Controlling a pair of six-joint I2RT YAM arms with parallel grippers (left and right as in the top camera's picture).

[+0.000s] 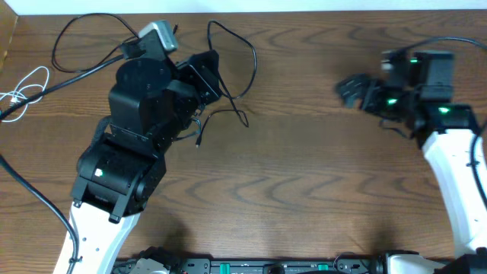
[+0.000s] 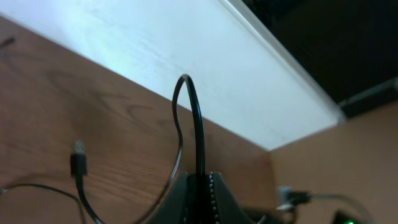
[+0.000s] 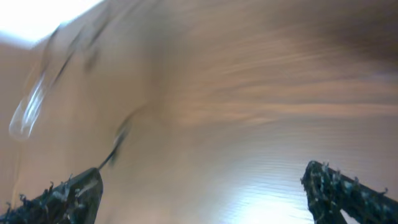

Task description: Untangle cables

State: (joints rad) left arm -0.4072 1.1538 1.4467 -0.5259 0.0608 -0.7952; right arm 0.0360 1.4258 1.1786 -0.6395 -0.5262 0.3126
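My left gripper (image 1: 211, 74) is shut on a thin black cable (image 1: 245, 47) at the back of the table. The cable arches up from the jaws and trails down to a free end (image 1: 243, 122). In the left wrist view the cable (image 2: 198, 124) rises in a loop from between the shut fingers (image 2: 200, 190), and a small black plug (image 2: 78, 163) lies on the wood to the left. Another thin black cable (image 1: 76, 30) loops at the back left. The white cable (image 1: 24, 85) lies in loose loops at the far left edge. My right gripper (image 1: 348, 90) is open and empty, far to the right; its fingers (image 3: 205, 199) are spread over bare wood.
A thicker black robot cable (image 1: 46, 87) runs from the left wrist camera (image 1: 157, 35) across the left of the table. A white wall edge (image 2: 186, 56) borders the table's back. The right wrist view is blurred.
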